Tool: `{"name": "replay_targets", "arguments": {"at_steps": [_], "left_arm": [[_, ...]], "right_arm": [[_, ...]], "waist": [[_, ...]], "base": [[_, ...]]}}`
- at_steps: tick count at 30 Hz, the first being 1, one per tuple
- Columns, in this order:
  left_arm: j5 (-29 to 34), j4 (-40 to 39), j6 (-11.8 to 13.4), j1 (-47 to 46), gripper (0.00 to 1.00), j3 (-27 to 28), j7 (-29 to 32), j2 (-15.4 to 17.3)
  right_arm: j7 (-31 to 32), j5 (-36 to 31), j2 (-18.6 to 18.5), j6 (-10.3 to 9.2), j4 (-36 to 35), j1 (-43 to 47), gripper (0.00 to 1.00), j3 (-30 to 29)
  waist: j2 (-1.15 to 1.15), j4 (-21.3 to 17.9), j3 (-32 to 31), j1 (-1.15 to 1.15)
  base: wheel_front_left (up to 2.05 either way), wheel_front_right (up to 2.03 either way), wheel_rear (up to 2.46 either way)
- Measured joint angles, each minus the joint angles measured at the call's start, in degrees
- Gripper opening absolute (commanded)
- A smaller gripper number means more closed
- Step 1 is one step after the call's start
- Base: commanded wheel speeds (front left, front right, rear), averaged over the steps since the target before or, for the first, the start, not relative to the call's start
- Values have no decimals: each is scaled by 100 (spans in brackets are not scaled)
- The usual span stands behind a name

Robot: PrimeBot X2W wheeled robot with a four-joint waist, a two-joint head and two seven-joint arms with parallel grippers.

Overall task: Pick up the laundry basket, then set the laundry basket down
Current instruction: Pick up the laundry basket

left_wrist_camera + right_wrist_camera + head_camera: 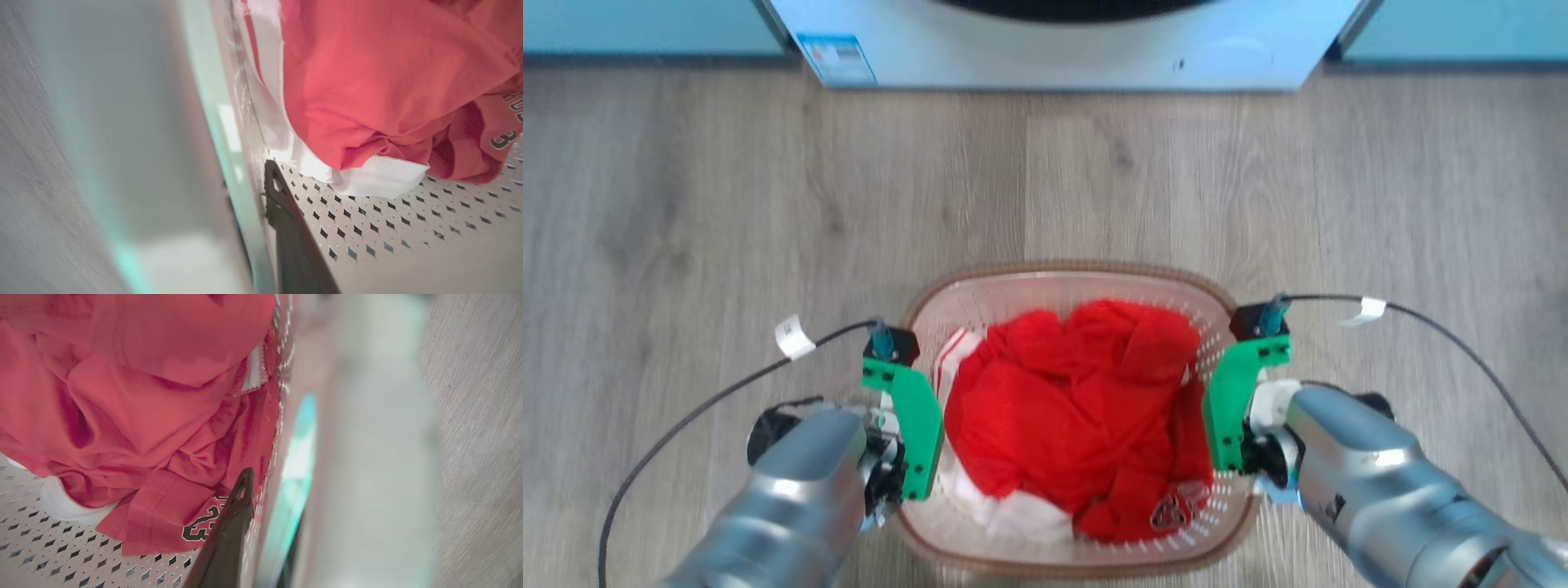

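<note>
The laundry basket, white and perforated with a brown woven-look rim, sits low in the middle of the head view, holding red and white clothes. My left gripper straddles its left wall and my right gripper its right wall. In the left wrist view a dark finger lies against the inside of the perforated wall, with the blurred rim outside it. The right wrist view mirrors this, with one finger inside beside the red cloth. Both grippers look shut on the basket's sides.
A white washer stands at the far edge, flanked by pale blue panels. Grey wood-look floor spreads between washer and basket and to both sides. A black cable trails from each wrist.
</note>
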Motion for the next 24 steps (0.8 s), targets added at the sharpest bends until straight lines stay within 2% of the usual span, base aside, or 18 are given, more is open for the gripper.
{"name": "replay_targets", "arguments": {"at_steps": [9, 24], "left_arm": [[-482, -383, 4, 471, 0, -588, 823, 179], [-1003, -672, 5, 543, 0, -1071, 1205, 405]], "right_arm": [[602, 389, 0, -1, -87, 506, 0, 398], [900, 803, -1, -2, -140, 588, 0, 700]], "waist": [[0, 34, -1054, 0], [0, -39, -1746, 0]], "base": [[0, 0, 0], [0, 0, 0]]}}
